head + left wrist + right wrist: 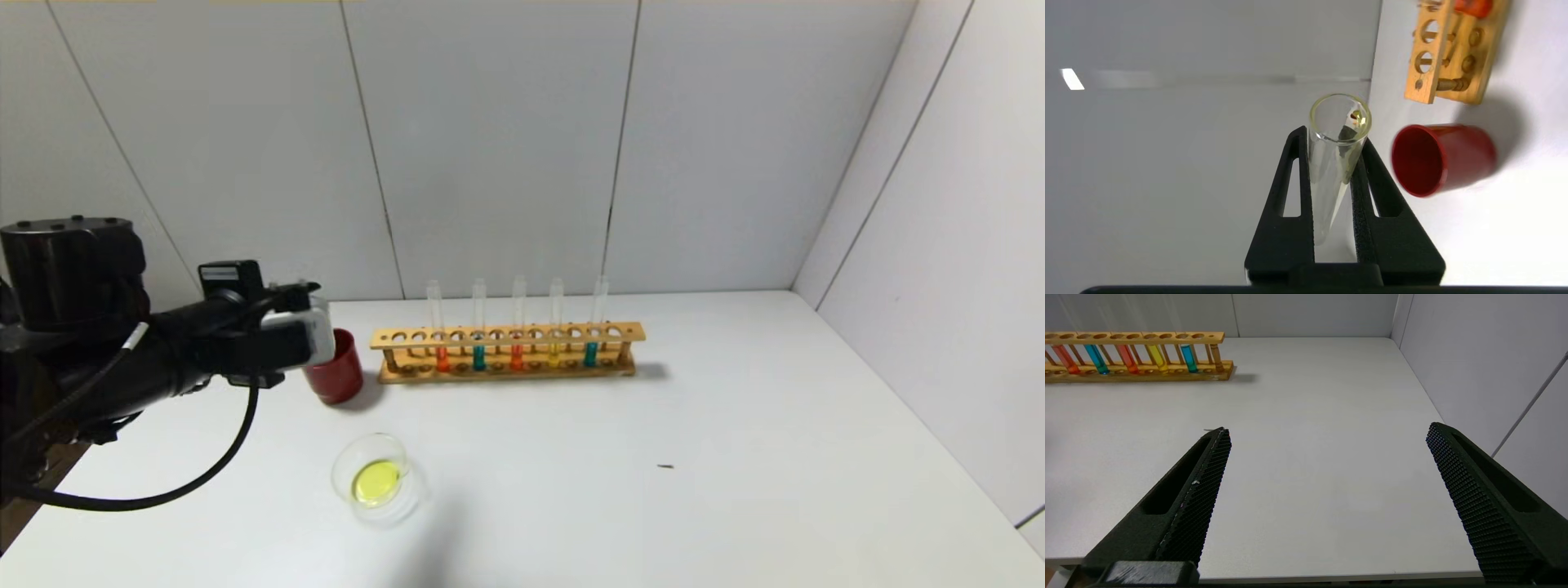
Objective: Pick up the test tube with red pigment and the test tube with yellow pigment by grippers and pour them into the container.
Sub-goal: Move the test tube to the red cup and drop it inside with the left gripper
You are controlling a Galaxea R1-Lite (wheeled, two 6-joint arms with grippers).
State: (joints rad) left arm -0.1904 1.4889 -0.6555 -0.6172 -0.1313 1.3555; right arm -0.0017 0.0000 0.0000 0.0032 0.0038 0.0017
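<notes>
Five tubes racked: two orange-red, two teal and one yellow stand in the wooden rack (508,353); the nearest red one (442,357) sits toward the rack's cup end, the yellow one (554,353) toward its far end.
Left end effector (1333,171): clenched on an emptied glass tube (1336,151), held beside the red cup (1439,158), just off the rack's end.
Right end effector (1327,457): released, fingers wide, hanging over bare desk (1310,437) well away from the rack.
Container (375,478): on the desk in front of the cup, a yellow pool in it.
Handling: I judge the tubes light, stiff, slippery and breakable; grip the bare upper glass above the rack, gently.
Writing: none readable anywhere.
</notes>
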